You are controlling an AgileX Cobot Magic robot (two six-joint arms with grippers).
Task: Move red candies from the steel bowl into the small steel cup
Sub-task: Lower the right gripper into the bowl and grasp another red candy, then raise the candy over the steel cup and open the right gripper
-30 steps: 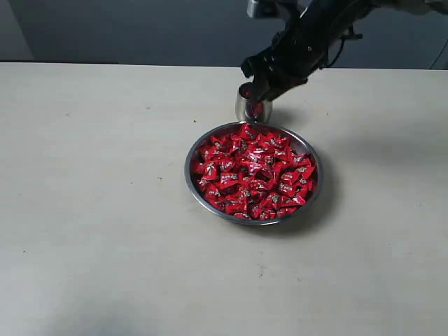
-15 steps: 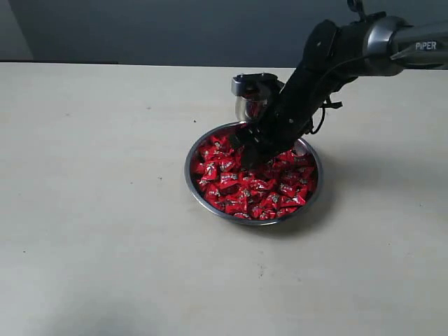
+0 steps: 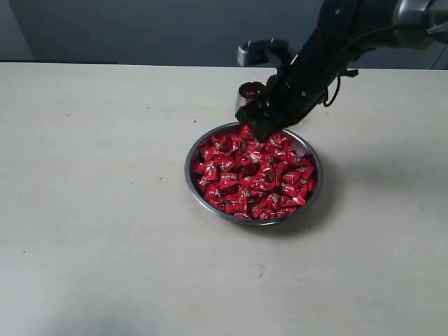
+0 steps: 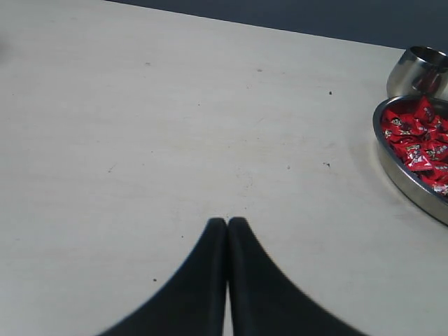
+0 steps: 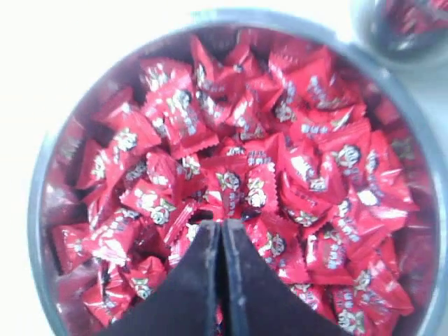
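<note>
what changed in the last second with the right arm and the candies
The right pincer dropped from over the small steel cup into the red candies, then rose to the rim of the steel bowl on the cup's side. Its jaws are shut; no candy shows between them. Bowl and cup stayed in place.

Shiny red candies [image 3: 252, 175] fill the wide steel bowl [image 3: 188, 173]; the small steel cup [image 3: 244, 101] stands upright just beyond its rim, seemingly holding a few.

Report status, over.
Left pincer shut, over table. Right pincer shut above bowl, nothing seen gripped. Candies heaped in bowl, cup beside it. Path clear.
</note>
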